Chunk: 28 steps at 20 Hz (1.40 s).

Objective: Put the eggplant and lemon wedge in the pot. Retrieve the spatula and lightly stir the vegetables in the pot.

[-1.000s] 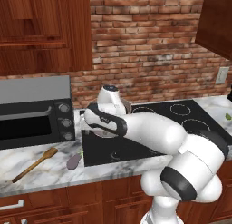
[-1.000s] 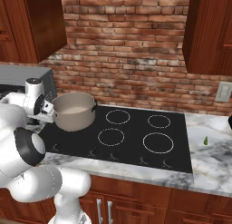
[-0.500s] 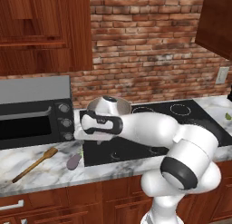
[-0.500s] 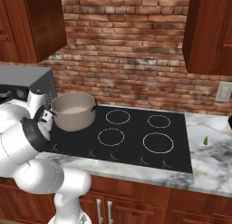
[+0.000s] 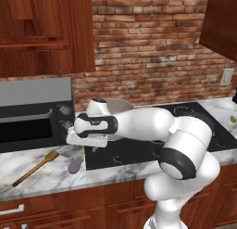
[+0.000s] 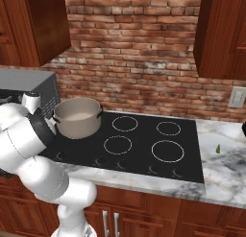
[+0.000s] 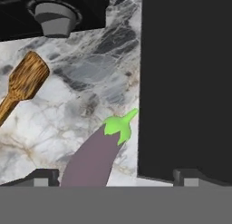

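The dull-purple eggplant (image 7: 93, 155) lies on the marble counter beside the cooktop's left edge, its green stem pointing away from my hand. My gripper (image 7: 115, 177) hovers just above it, open, with the fingertips (image 7: 45, 177) set wide on either side of its near end. In the left base view the gripper (image 5: 86, 148) hangs over the eggplant (image 5: 75, 164). The wooden spatula (image 5: 36, 168) lies to its left, and its paddle head (image 7: 27, 78) is in the hand view too. The pot (image 6: 77, 117) stands on the back left burner. The lemon wedge (image 6: 218, 148) rests on the counter right of the cooktop.
A black-and-grey oven (image 5: 32, 112) stands on the counter at the left, its knob (image 7: 54, 14) close beyond the spatula. The black cooktop (image 6: 144, 149) fills the middle of the counter. Brick wall behind, wood cabinets above.
The arm has swung left and a little down, from the pot's side to above the eggplant. The gripper has stayed open.
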Tool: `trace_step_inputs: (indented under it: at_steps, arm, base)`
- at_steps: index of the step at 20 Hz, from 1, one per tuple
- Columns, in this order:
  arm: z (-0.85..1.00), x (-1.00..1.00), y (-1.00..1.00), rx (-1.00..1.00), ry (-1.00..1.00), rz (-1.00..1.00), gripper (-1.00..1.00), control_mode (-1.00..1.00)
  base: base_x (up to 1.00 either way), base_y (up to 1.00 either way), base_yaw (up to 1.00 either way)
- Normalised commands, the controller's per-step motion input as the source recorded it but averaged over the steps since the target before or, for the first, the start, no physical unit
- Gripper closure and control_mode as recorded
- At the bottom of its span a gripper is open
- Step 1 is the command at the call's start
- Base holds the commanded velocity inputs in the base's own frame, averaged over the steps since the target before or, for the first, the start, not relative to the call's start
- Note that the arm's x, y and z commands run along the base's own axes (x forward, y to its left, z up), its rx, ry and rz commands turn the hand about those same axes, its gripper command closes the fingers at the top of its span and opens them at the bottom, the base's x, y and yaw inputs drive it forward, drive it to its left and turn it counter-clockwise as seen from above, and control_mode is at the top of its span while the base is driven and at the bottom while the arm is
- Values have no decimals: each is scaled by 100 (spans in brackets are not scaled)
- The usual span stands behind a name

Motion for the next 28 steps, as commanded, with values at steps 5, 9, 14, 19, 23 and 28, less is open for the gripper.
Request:
trace_step_inputs:
  at_steps: [5, 9, 14, 19, 23, 28]
  arm:
    - [12, 0, 7, -24, 26, -13, -100, -100]
    - [0, 0, 0, -5, 3, -5, -100, -100]
    - [-10, 0, 1, 0, 1, -5, -100, -100]
    - [-25, 0, 17, -1, 1, -7, -100, -100]
    - [-5, -10, 9, -1, 0, -4, -100, -100]
    - [-26, -20, 1, 0, 0, 0, -100, -100]
  base:
    - [0, 0, 0]
    - [0, 0, 0]
    - [0, 0, 0]
    - [0, 0, 0]
    - [0, 0, 0]
    - [0, 0, 0]
